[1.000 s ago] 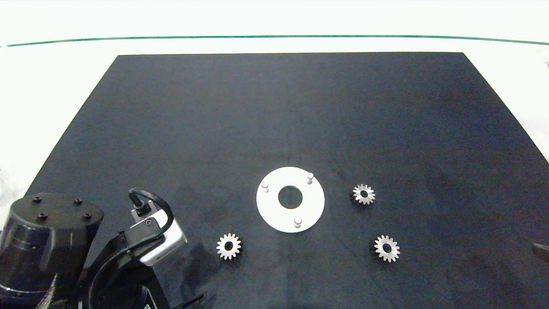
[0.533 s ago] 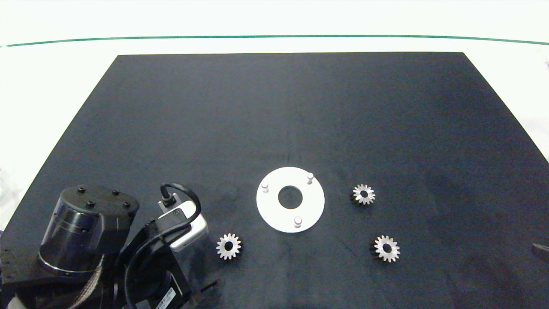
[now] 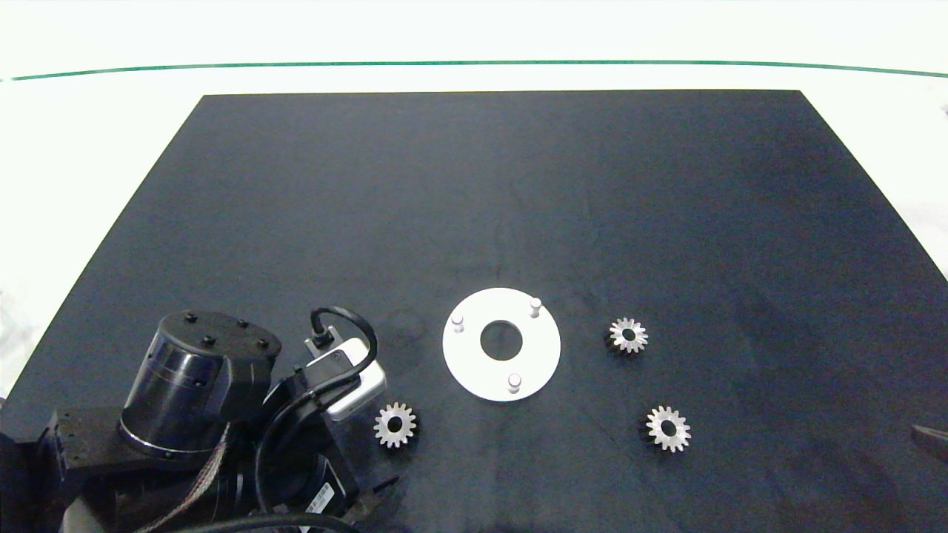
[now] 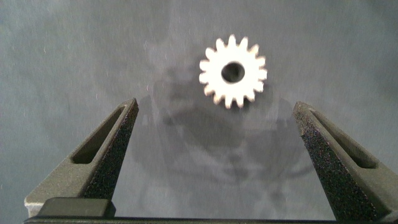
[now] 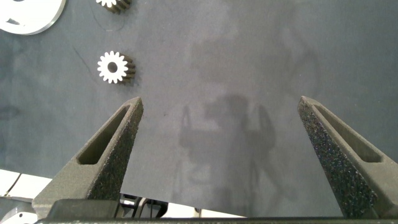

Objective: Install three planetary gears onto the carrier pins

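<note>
Flat on the black mat lies a white carrier disc (image 3: 533, 355) with three carrier pins (image 3: 458, 322) (image 3: 535, 303) (image 3: 514, 382), all bare. Three silvery planetary gears rest on the mat: one front left (image 3: 395, 425), one right of the disc (image 3: 628, 334), one front right (image 3: 668, 428). My left arm (image 3: 215, 414) reaches in from the front left, right beside the front-left gear. In the left wrist view my left gripper (image 4: 216, 112) is open, with that gear (image 4: 233, 70) just beyond its fingertips. My right gripper (image 5: 219, 106) is open and empty over bare mat, with a gear (image 5: 112, 66) off to one side.
The black mat (image 3: 489, 192) covers most of a white table, with a green line (image 3: 474, 64) along the far side. The right arm shows only as a dark sliver (image 3: 932, 437) at the right edge. The right wrist view catches the disc's rim (image 5: 28, 18).
My left arm has moved right and a little farther onto the mat, closing on the front-left gear. The gears, the disc and the right arm have not moved.
</note>
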{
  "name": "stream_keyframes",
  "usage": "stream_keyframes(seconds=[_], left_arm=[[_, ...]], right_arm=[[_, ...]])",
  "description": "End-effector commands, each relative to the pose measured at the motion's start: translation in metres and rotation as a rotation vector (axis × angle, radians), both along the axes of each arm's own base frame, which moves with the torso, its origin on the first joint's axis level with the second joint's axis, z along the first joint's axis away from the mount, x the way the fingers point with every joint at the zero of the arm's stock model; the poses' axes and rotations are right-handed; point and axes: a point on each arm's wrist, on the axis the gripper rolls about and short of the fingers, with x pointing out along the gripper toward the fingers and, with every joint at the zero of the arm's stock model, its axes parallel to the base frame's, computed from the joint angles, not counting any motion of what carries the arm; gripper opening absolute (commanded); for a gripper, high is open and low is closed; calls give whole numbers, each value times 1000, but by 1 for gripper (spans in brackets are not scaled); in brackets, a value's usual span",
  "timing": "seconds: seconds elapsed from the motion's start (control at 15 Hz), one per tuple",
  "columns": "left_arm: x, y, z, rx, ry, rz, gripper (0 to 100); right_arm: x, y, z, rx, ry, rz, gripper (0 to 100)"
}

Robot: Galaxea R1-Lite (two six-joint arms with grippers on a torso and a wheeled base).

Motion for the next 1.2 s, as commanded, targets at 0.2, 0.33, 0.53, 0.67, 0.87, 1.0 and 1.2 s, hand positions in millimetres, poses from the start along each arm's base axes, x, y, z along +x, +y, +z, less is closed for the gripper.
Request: stream_keyframes(seconds=[0.2, 0.33, 0.53, 0.67, 0.87, 1.0, 1.2], left_arm=[[7, -11, -4, -3, 12, -10, 100], [11, -15, -6, -13, 0, -12, 100], [13, -18, -8, -16, -7, -17, 100], [13, -18, -8, -9, -8, -15, 100], [14, -18, -9, -6, -6, -14, 100], [14, -17, -10, -4, -4, -14, 100], [15, -20, -10, -6, -4, -17, 95]], right_arm=[[1, 0, 0, 0, 6, 3, 100], [1, 0, 0, 0, 5, 3, 100], [1, 0, 0, 3, 5, 7, 100], [1, 0, 0, 3, 7, 7, 100], [1, 0, 0, 3, 7, 7, 100], [1, 0, 0, 3, 7, 7, 100], [2, 0, -1, 3, 10, 9, 100]])
